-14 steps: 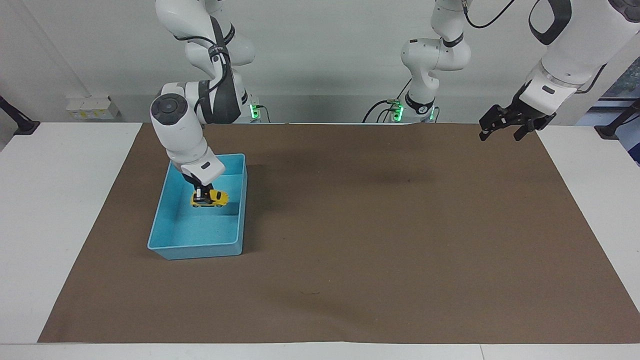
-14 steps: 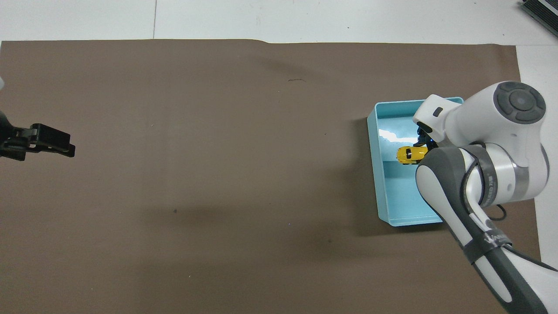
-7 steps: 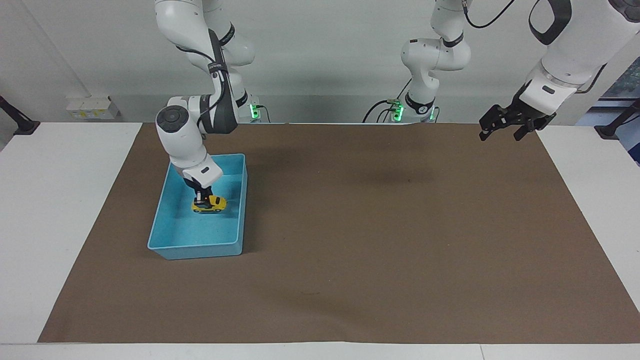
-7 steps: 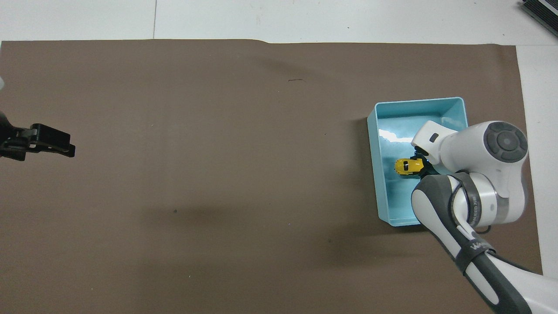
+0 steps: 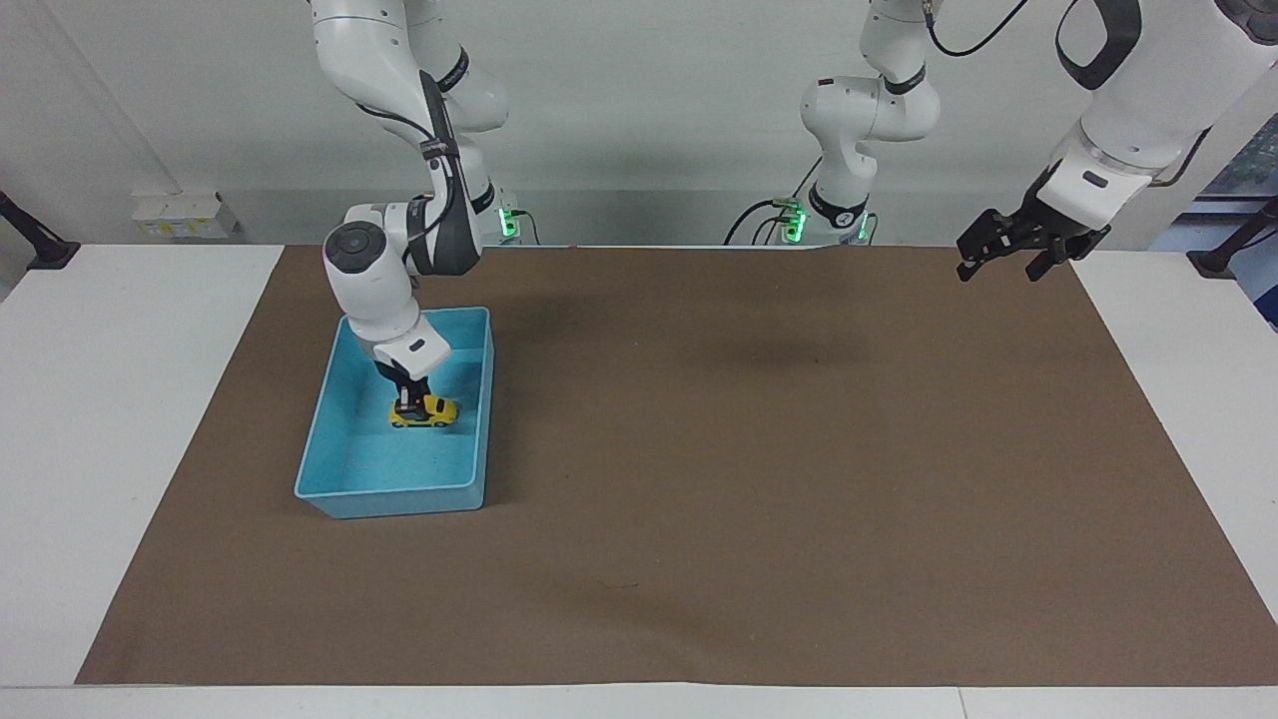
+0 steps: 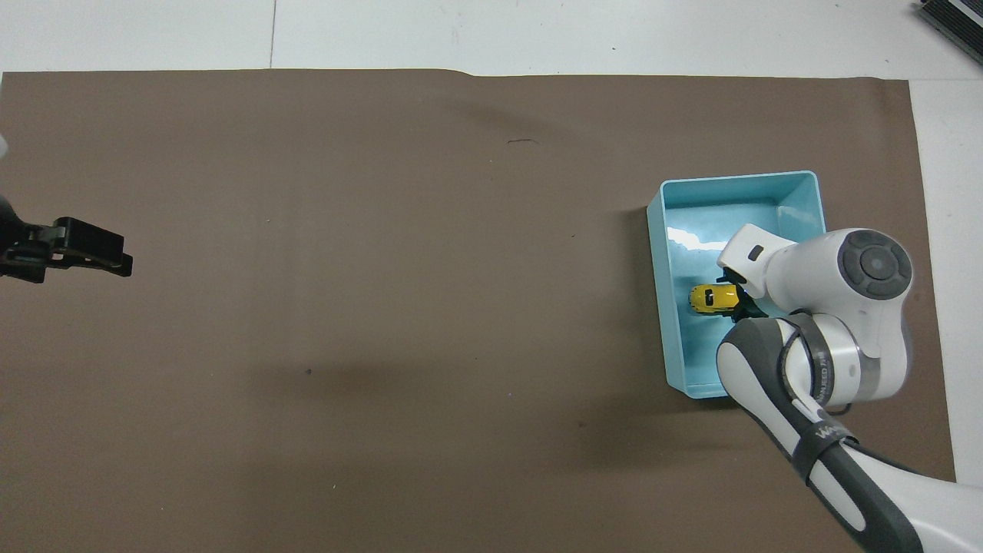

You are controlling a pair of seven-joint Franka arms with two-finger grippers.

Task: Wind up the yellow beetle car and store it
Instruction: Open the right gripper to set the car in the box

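Observation:
The yellow beetle car (image 5: 429, 412) (image 6: 711, 298) rests low inside the blue bin (image 5: 391, 490) (image 6: 736, 181), near the bin's middle, on or just above the floor. My right gripper (image 5: 407, 401) (image 6: 735, 297) reaches down into the bin and is at the car's end toward the right arm's side, touching it. My left gripper (image 5: 998, 268) (image 6: 123, 266) hangs open and holds nothing, high over the brown mat's edge at the left arm's end, where that arm waits.
A brown mat (image 5: 759, 479) covers most of the white table (image 5: 120, 419). The bin stands on the mat toward the right arm's end, its walls closely around the right gripper.
The right gripper has come down with the car, from above the bin's floor to low inside the bin. The left arm has stayed still.

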